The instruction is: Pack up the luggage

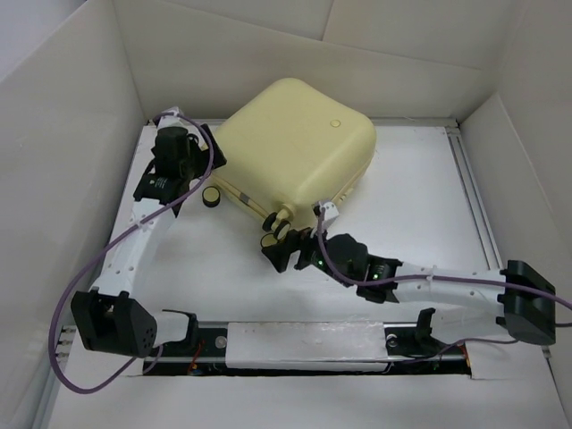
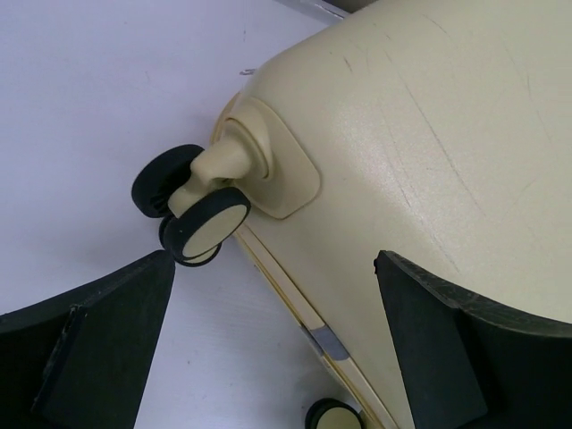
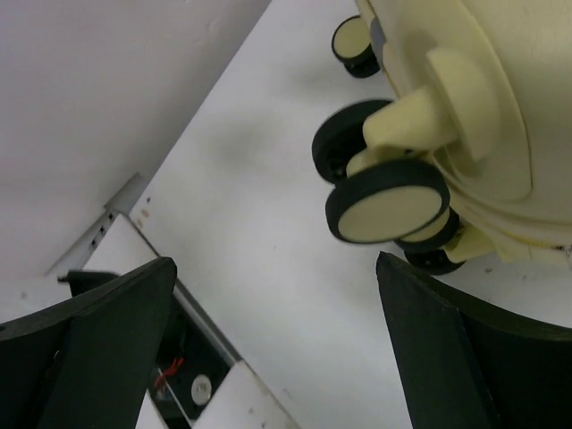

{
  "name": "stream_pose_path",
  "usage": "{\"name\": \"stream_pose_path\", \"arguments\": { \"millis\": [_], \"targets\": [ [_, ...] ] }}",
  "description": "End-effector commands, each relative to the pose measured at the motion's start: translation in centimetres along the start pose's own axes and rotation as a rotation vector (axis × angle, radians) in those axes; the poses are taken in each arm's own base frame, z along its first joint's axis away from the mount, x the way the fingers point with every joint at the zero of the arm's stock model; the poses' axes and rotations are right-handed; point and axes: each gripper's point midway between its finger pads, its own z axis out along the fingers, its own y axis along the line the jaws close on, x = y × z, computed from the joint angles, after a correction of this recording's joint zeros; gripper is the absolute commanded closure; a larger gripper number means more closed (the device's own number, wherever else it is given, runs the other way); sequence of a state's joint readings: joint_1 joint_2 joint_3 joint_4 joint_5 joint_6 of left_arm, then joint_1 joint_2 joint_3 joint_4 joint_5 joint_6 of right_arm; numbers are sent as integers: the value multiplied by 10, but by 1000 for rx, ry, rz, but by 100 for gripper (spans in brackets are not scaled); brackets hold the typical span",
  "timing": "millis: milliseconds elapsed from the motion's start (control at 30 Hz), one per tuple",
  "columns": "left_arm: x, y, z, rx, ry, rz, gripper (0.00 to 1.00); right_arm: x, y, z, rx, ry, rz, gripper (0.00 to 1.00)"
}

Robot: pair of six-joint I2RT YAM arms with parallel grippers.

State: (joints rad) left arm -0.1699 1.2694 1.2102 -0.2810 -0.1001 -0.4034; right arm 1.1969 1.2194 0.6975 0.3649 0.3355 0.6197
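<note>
The luggage is a pale yellow hard-shell suitcase lying shut and flat at the back middle of the table. Cream-and-black caster wheels stick out along its near-left side. My left gripper is at its left corner, open. In the left wrist view the jaws straddle the shell's seam edge beside a caster, holding nothing. My right gripper is at the near corner, open and empty, with a caster just beyond its fingertips.
White cardboard walls enclose the table on three sides. A metal rail runs along the right edge. A slot with cables and wiring lies along the near edge between the arm bases, also showing below the right gripper.
</note>
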Motion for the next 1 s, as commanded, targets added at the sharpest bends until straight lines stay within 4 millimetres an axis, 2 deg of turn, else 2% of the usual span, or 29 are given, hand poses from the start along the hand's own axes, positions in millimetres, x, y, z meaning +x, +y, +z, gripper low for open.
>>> {"name": "stream_pose_path", "arguments": {
  "millis": [0, 33, 67, 133, 167, 200, 233, 267, 333, 367, 500, 567, 633, 700, 733, 767, 833, 867, 900, 933, 967],
  "targets": [
    [-28, 1, -7, 15, -63, -51, 7, -34, -1, 15, 108, -102, 39, 0],
    [-29, 3, -7, 3, -69, -52, 7, -46, -10, 19, 174, -138, 48, 0],
    [-27, 6, -3, -16, -63, -51, 7, -38, -20, 19, 224, -115, 39, 0],
    [-21, 20, 4, -88, -54, -46, 7, -36, -26, 25, 252, -103, 41, 0],
    [-24, 20, 7, -99, -59, -46, 5, -41, -22, 28, 249, -107, 44, 0],
    [-17, 24, 14, -114, -31, -40, 5, -34, -31, 34, 286, -79, 25, 0],
    [-18, 23, 15, -114, -31, -40, 5, -30, -32, 37, 302, -62, 32, 0],
    [-20, 22, 14, -114, -31, -40, 5, -39, -33, 41, 337, -82, 35, 0],
    [-21, 24, 14, -124, -35, -31, 5, -21, -54, 44, 423, -39, 31, 0],
    [-21, 24, 13, -124, -35, -20, 5, -20, -60, 46, 437, -36, 29, 0],
    [-25, 26, 10, -131, -50, -22, 5, -11, -56, 63, 427, 2, 40, 0],
    [-27, 25, 10, -128, -58, -24, 5, -5, -62, 69, 439, 16, 51, 0],
    [-27, 24, 10, -127, -59, -33, 5, -12, -71, 71, 460, 0, 67, 0],
    [-23, 26, 12, -131, -51, -31, 5, -14, -77, 69, 489, -15, 58, 6],
    [-19, 27, 13, -135, -44, -39, 5, -22, -79, 64, 506, -46, 65, 12],
    [-19, 27, 13, -135, -43, -39, 5, -20, -84, 59, 520, -49, 59, 38],
    [-11, 26, 12, -118, -21, -46, 5, -32, -91, 47, 543, -85, 61, 51],
    [-14, 25, 8, -111, -33, -48, 6, -27, -103, 37, 578, -87, 43, 58],
    [-11, 24, 7, -100, -25, -48, 8, -38, -106, 26, 588, -112, 51, 72],
    [-5, 24, 8, -95, -8, -47, 8, -41, -108, 18, 590, -124, 53, 75],
    [-8, 21, 3, -79, -19, -60, 9, -42, -112, 10, 600, -129, 41, 78]
  ]
}}
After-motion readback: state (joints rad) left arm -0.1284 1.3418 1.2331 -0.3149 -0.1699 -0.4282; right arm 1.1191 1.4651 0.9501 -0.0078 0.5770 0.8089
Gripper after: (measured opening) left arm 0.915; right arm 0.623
